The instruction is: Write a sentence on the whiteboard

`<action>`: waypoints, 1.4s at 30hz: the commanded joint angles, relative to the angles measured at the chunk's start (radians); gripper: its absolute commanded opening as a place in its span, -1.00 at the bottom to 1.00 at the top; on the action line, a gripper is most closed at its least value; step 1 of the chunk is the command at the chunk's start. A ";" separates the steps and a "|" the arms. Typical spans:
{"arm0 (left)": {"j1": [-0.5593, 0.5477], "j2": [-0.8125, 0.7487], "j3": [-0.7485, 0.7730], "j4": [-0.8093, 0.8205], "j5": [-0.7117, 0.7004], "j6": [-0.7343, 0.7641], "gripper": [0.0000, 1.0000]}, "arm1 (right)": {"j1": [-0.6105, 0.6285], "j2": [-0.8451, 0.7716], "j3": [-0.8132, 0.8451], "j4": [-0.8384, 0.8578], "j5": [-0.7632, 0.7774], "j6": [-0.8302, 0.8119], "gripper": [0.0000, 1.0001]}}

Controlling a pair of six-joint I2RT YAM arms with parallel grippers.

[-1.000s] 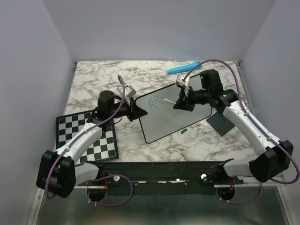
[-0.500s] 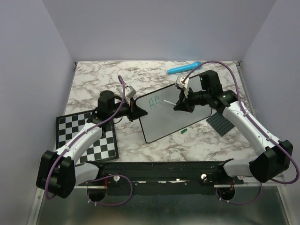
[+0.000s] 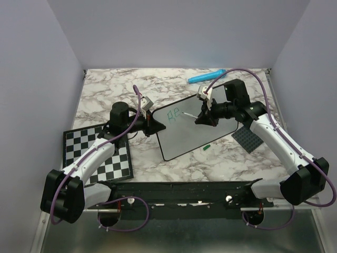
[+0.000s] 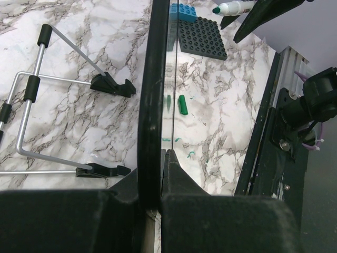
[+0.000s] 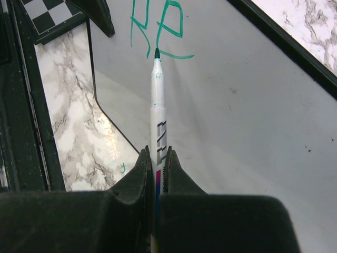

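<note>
I note left claw clamping whiteboard rim | right claw gripping marker | advise light, steady tip pressure extending sentence.

Green scrawl on whiteboard, legible letters.

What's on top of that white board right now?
The whiteboard carries a few green letters near its far left corner, with the marker tip at them. The right gripper, holding the marker, covers a patch of board from above.
</note>
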 commanded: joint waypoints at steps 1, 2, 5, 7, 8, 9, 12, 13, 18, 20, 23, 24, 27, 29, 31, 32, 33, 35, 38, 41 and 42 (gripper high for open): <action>-0.004 0.025 -0.026 -0.166 -0.132 0.131 -1.00 | 0.000 -0.018 -0.020 0.003 0.017 -0.024 -0.99; -0.004 0.025 -0.026 -0.166 -0.133 0.131 -1.00 | -0.003 -0.018 -0.021 0.001 0.017 -0.023 -0.99; -0.004 0.025 -0.026 -0.166 -0.133 0.134 -1.00 | -0.006 -0.010 -0.023 0.001 0.018 -0.034 -0.99; -0.006 0.025 -0.026 -0.166 -0.132 0.132 -1.00 | -0.006 -0.007 -0.023 0.001 0.015 -0.043 -0.99; -0.006 0.025 -0.026 -0.166 -0.133 0.132 -1.00 | -0.006 -0.005 -0.023 0.003 0.011 -0.046 -0.99; -0.006 0.025 -0.026 -0.166 -0.132 0.132 -1.00 | -0.007 -0.002 -0.023 0.003 0.009 -0.046 -0.99; -0.006 0.026 -0.025 -0.166 -0.132 0.132 -1.00 | -0.006 0.004 -0.017 0.005 0.003 -0.044 -0.99; -0.006 0.026 -0.025 -0.166 -0.133 0.134 -1.00 | -0.006 0.004 -0.015 0.008 0.002 -0.040 -0.99; -0.007 0.026 -0.025 -0.166 -0.135 0.132 -1.00 | -0.006 0.011 -0.017 0.018 0.009 -0.031 -0.99; -0.007 0.026 -0.023 -0.166 -0.135 0.134 -1.00 | -0.006 0.015 -0.015 0.023 0.017 -0.023 -0.99; -0.009 0.025 -0.023 -0.166 -0.135 0.132 -1.00 | -0.006 0.016 -0.015 0.031 0.018 -0.011 -0.99; -0.009 0.025 -0.023 -0.166 -0.135 0.132 -1.00 | -0.006 0.016 -0.015 0.032 0.020 -0.006 -0.99; -0.009 0.023 -0.023 -0.166 -0.135 0.132 -1.00 | -0.006 0.025 -0.012 0.041 0.020 0.008 -0.99; -0.011 0.025 -0.023 -0.166 -0.135 0.132 -1.00 | -0.006 0.030 -0.007 0.046 0.023 0.018 -0.99; -0.011 0.023 -0.023 -0.166 -0.133 0.132 -1.00 | -0.007 0.037 0.000 0.052 0.041 0.035 -0.99; -0.009 0.023 -0.023 -0.166 -0.133 0.132 -1.00 | -0.006 0.038 0.002 0.058 0.046 0.041 -0.99; -0.011 0.023 -0.023 -0.166 -0.133 0.132 -1.00 | -0.006 0.042 0.005 0.060 0.057 0.046 -0.99; -0.011 0.022 -0.023 -0.166 -0.133 0.132 -1.00 | -0.006 0.045 0.005 0.064 0.064 0.057 -0.99; -0.011 0.022 -0.023 -0.166 -0.135 0.132 -1.00 | -0.006 0.039 -0.003 0.070 0.070 0.060 -0.99; -0.011 0.023 -0.022 -0.166 -0.133 0.132 -1.00 | -0.007 0.034 -0.007 0.075 0.077 0.065 -0.99; -0.011 0.023 -0.022 -0.166 -0.132 0.134 -1.00 | -0.006 0.033 -0.007 0.077 0.084 0.066 -0.99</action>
